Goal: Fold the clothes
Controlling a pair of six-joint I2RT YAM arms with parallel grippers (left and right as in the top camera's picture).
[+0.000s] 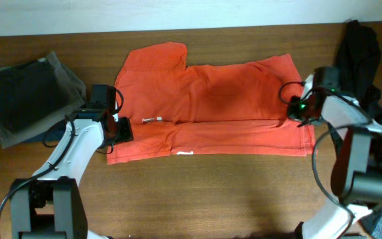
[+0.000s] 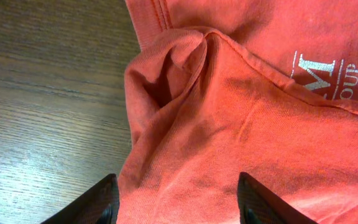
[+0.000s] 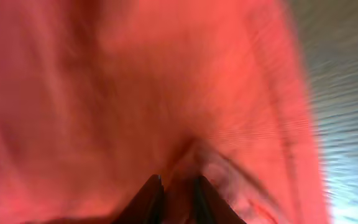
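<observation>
Red shirt [image 1: 231, 99] is being pinched thinly by the narrowed right hand [image 3: 177, 183], the left hand [image 2: 178, 186] being held wide, so a slip is being risked.

Both arms [image 1: 71, 147] have white links, black joints, looped black cables [image 1: 318, 162], black gripper fingers [image 2: 95, 205].

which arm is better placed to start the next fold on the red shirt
Right, probably: the right fingers look pinched on the shirt at its right edge, ready to lift. The left fingers stand open over bunched cloth at the left edge, gripping nothing.
</observation>
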